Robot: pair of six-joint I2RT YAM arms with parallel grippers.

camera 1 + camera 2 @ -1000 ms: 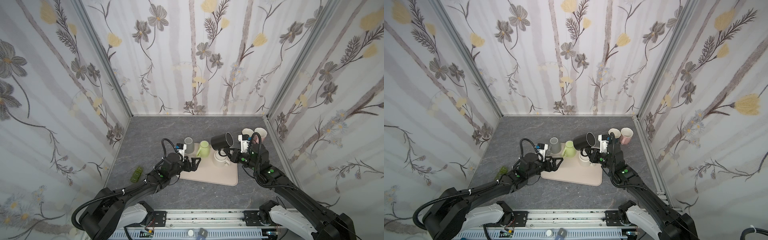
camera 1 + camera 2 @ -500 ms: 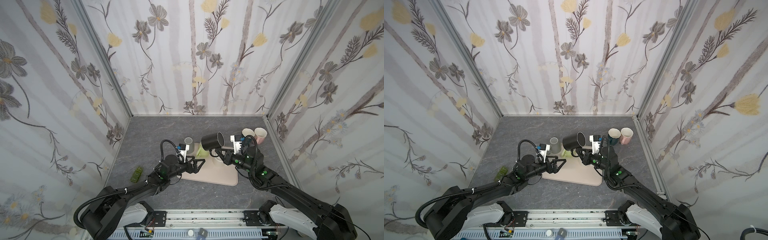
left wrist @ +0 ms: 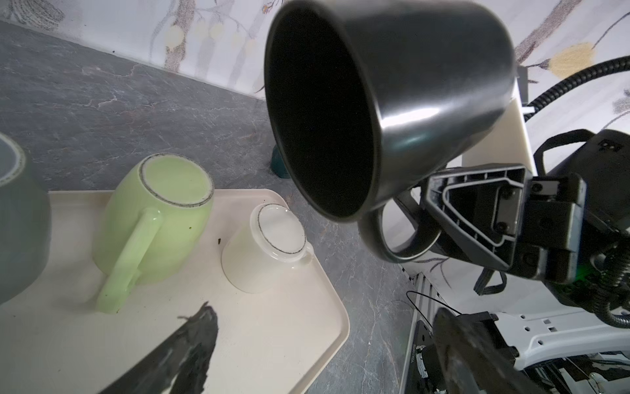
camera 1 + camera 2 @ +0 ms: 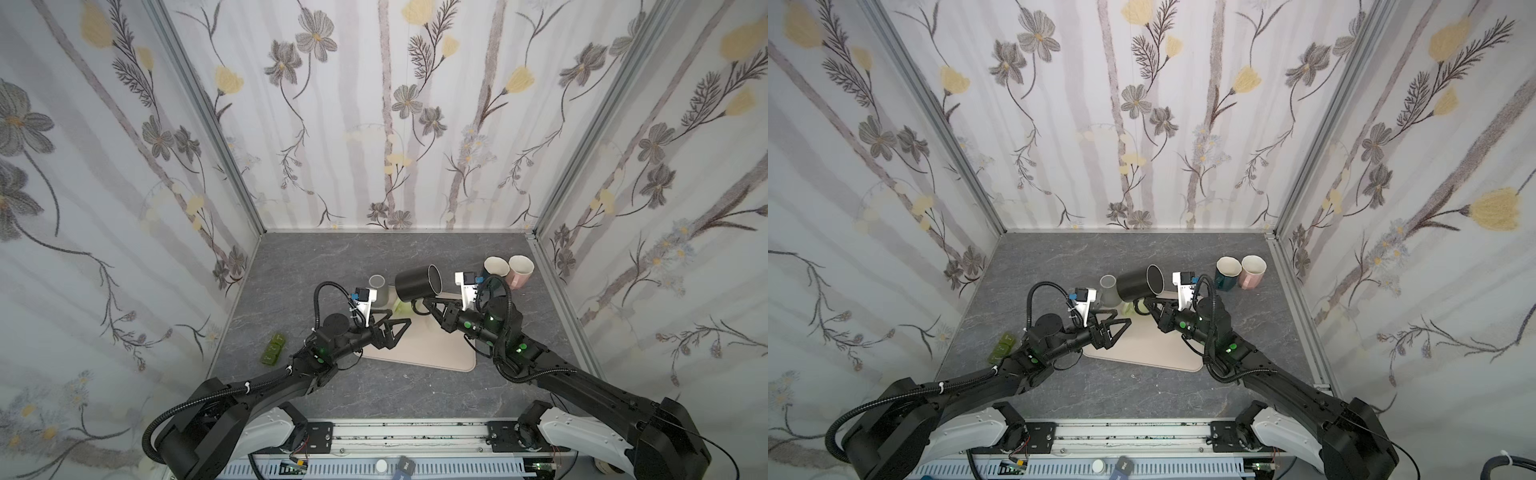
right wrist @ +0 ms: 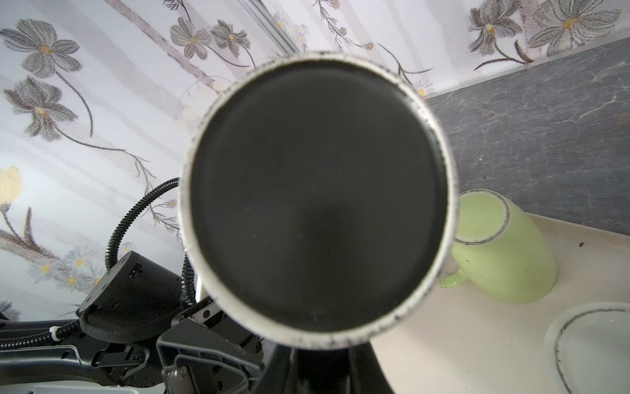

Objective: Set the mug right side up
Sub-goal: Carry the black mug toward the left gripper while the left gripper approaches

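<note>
The black mug (image 4: 417,283) hangs in the air above the far edge of the beige tray (image 4: 432,353), tipped on its side with its mouth toward the left arm. The right gripper (image 4: 429,308) is clenched on its handle from below. The left gripper (image 4: 394,328) stands spread wide and empty over the tray, near a green mug (image 3: 153,218) and a white cup (image 3: 266,252), both bottoms up.

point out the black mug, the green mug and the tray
black mug (image 3: 426,61), left wrist view, outer side wall
green mug (image 3: 177,245), left wrist view, side of body
tray (image 3: 272,324), left wrist view, bare floor
</note>
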